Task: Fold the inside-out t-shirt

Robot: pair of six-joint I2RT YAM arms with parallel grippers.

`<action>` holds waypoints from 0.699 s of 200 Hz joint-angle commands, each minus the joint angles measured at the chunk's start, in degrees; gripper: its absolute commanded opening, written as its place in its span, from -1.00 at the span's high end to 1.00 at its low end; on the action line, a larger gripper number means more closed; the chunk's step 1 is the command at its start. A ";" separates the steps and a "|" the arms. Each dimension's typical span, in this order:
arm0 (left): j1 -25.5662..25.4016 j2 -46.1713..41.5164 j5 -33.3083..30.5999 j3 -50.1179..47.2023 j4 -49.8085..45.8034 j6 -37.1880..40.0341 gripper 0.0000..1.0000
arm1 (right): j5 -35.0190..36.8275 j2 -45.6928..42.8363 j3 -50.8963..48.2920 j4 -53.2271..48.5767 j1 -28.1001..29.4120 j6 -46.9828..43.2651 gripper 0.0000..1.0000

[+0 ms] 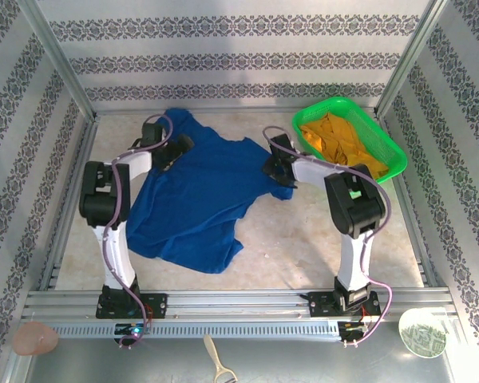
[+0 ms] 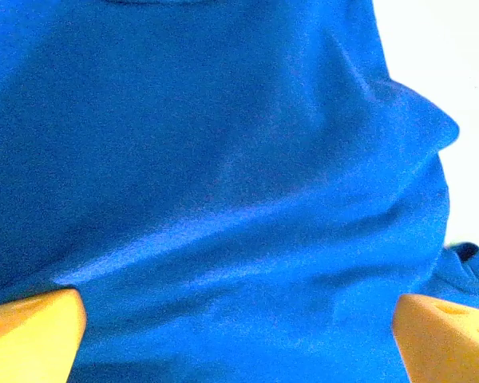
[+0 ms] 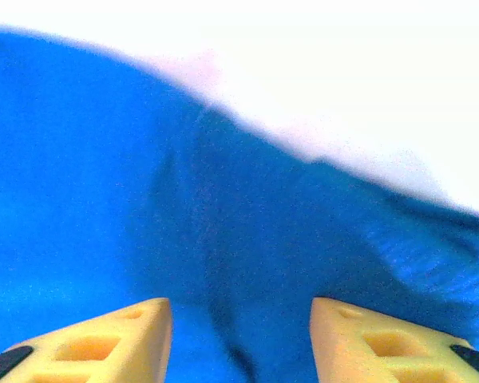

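The left gripper (image 2: 238, 331) gapes wide and the right gripper (image 3: 239, 335) stands half open, nothing pinched. The shirt (image 1: 199, 199) lies spread beneath both. This looks like the grasping step: next, each must pinch an edge.

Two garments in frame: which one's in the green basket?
The orange-yellow garment, bunched inside the green basket at the far right. The blue t-shirt is not in it: it lies spread on the table between the two arms.
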 commanded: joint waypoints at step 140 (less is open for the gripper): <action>-12.05 -6.23 6.14 2.62 -4.12 2.70 -0.99 | 4.33 -42.97 -40.99 1.00 25.06 -2.95 -0.39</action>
